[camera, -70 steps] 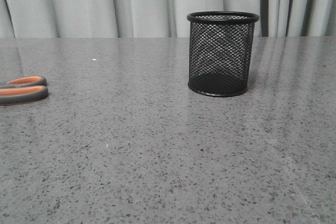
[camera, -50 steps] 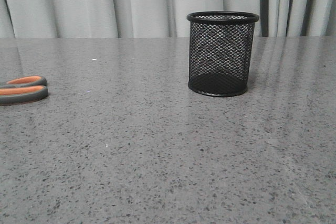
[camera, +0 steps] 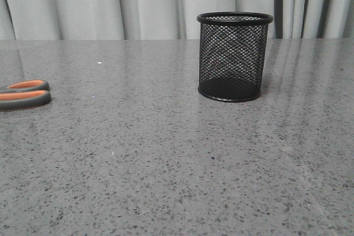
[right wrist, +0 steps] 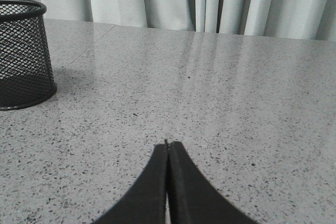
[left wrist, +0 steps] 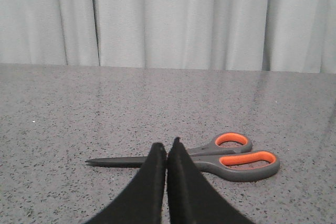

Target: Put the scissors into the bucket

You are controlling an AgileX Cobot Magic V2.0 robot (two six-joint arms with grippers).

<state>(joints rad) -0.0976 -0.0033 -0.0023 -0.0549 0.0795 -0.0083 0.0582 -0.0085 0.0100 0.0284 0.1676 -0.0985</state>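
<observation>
The scissors [left wrist: 210,156] lie flat on the table [camera: 166,153] — blades pointing left, handles right. Both the left gripper [left wrist: 166,148] and right gripper [right wrist: 167,145] are pressed together — holding nothing.

Grey, orange-lined scissors [left wrist: 210,157] are lying on a speckled grey counter [camera: 166,164]; the bucket [camera: 234,56] is showing black mesh.

Scissors [left wrist: 210,157] lie flat on the grey speckled surface [camera: 166,164], blades closed, grey handle loops lined orange; only the loops [camera: 25,93] show in the front view. Bucket [camera: 234,56], black wire mesh with solid rim and base, stands upright and empty, well apart to the scissors' right.
</observation>
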